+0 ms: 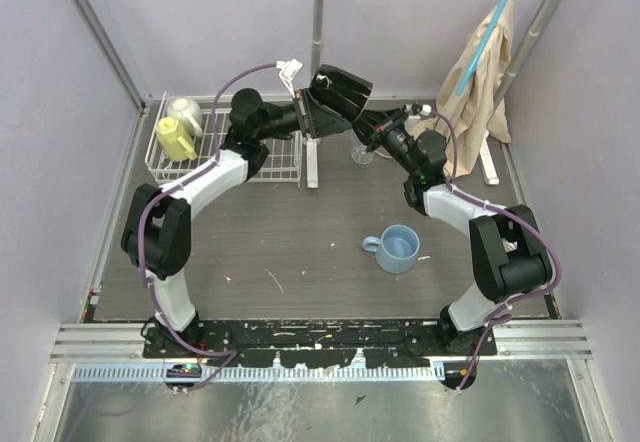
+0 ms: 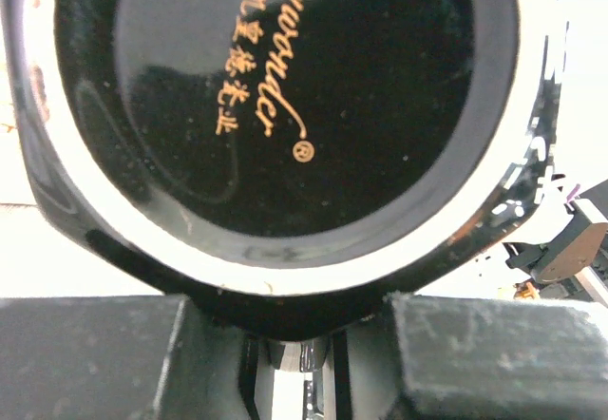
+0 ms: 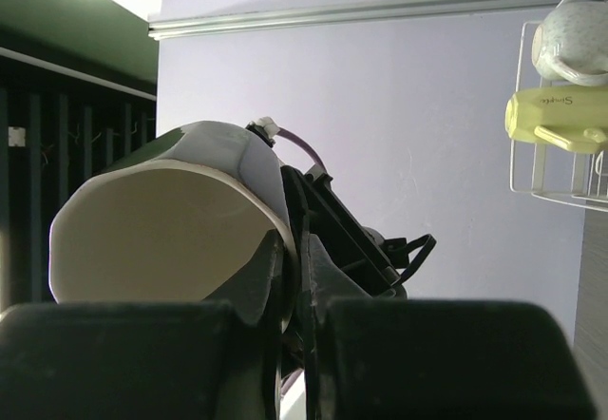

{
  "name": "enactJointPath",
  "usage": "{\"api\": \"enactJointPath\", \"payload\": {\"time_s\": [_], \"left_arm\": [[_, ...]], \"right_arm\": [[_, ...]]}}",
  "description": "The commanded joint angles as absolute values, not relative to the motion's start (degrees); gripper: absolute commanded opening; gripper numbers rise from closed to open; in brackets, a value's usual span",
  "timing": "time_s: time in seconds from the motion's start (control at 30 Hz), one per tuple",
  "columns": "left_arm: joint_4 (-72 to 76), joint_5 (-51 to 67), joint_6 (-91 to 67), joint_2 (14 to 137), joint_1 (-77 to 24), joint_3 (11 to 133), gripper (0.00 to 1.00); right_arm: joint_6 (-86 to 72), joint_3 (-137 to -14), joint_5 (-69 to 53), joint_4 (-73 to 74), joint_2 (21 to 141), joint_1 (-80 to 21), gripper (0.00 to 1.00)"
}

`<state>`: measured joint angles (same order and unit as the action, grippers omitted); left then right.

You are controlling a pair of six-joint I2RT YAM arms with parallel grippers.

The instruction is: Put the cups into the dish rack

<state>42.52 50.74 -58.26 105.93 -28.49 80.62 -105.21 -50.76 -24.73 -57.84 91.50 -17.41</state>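
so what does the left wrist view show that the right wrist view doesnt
Only the left wrist view shows the glossy underside of the black ceramic mug, with gold lettering printed on it. Only the right wrist view shows that mug's cream inside, plus the yellow mug and the cream-white mug in the white wire dish rack. Both show the same black mug close up, filling the foreground.

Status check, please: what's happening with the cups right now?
Left gripper and right gripper both shut on black mug, mid-air beside dish rack. Yellow mug, cream-white mug racked. Light blue mug, clear glass on table.
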Motion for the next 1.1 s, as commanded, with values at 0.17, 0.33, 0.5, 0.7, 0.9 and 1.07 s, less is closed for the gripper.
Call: {"api": "enactJointPath", "payload": {"time_s": [0.17, 0.33, 0.5, 0.7, 0.9, 1.07], "left_arm": [[41.18, 48.79, -49.77, 96.99, -29.97, 75.23, 0.0], [41.56, 47.49, -47.92, 95.36, -29.76, 72.85, 0.0], [41.11, 46.38, -46.25, 93.59, -29.01, 70.91, 0.0], [40.85, 45.26, -45.45, 91.13, -26.3, 68.25, 0.0], [38.5, 44.79, -44.54, 89.42, -22.55, 67.68, 0.0], [28.99, 41.79, -38.79, 87.11, -19.34, 68.16, 0.0]], "right_arm": [[-97.37, -55.01, -32.73, -56.59, 91.29, -19.59, 0.2], [-96.7, -55.96, -32.83, -55.1, 91.36, -19.49, 0.45], [-96.34, -55.79, -32.26, -54.16, 90.94, -19.53, 0.58], [-96.54, -55.23, -31.82, -54.08, 90.79, -19.55, 0.6], [-96.86, -53.3, -31.82, -54.62, 90.55, -19.51, 0.61], [-96.49, -50.24, -31.82, -55.0, 89.58, -19.34, 0.61]]}}
